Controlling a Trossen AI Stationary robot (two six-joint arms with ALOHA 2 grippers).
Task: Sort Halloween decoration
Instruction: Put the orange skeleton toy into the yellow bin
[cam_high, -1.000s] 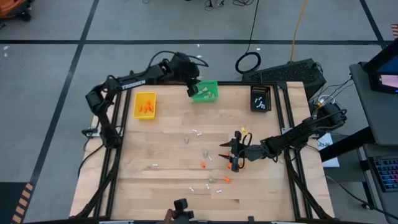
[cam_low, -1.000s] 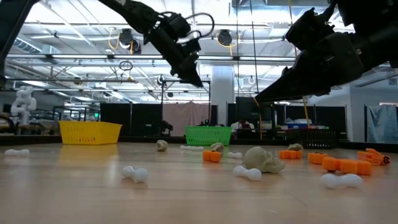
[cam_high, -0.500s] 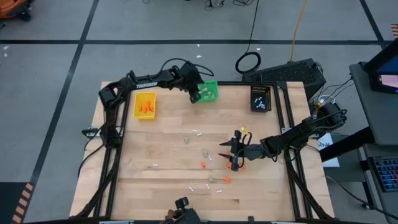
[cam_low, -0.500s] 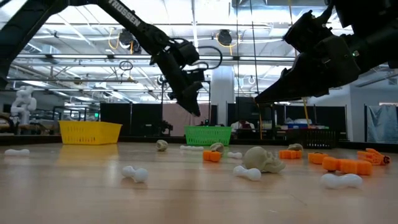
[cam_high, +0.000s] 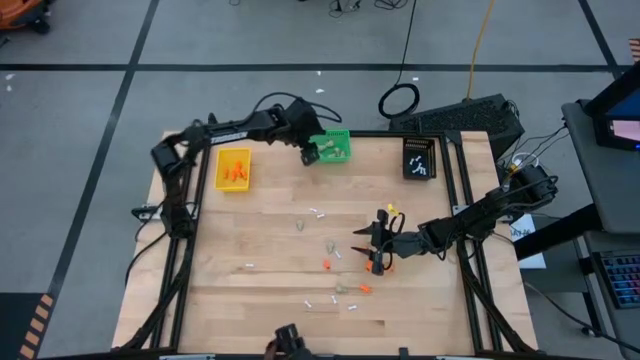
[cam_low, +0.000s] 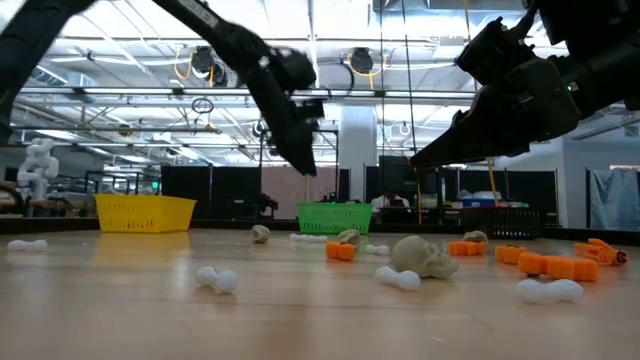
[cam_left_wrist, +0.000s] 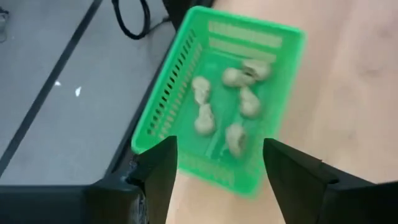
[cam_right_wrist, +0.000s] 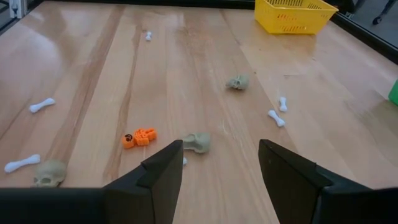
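The left claw (cam_left_wrist: 214, 171) hangs over the near edge of the green bin (cam_high: 333, 148) at the far side of the tabletop (cam_high: 270, 240), its fingers spread and nothing between them. Six beige skulls (cam_left_wrist: 239, 102) lie inside that bin. The right claw (cam_high: 372, 248) hovers low over the middle-right of the tabletop, fingers also apart and empty, with a skull (cam_right_wrist: 198, 142) and an orange piece (cam_right_wrist: 139, 137) just ahead of it.

Loose pieces remain scattered: white bones (cam_right_wrist: 42, 105), more skulls and orange bits (cam_low: 545, 263) across the centre and near side. The yellow bin (cam_high: 233, 169) holds orange pieces; the black bin (cam_high: 419, 158) holds white ones.

The likeliest trouble is a bad pick. The pieces are far smaller than either claw, so closing off-centre could squirt a skull sideways or pinch two kinds at once where skull and orange piece lie close together. A thin bone lying flat may slip out from under the fingertips altogether. The left arm, pulling back across the bin's rim, could catch the light plastic wall and shove or tip the bin, spilling sorted skulls. If both arms reach into the central cluster together, they may collide.
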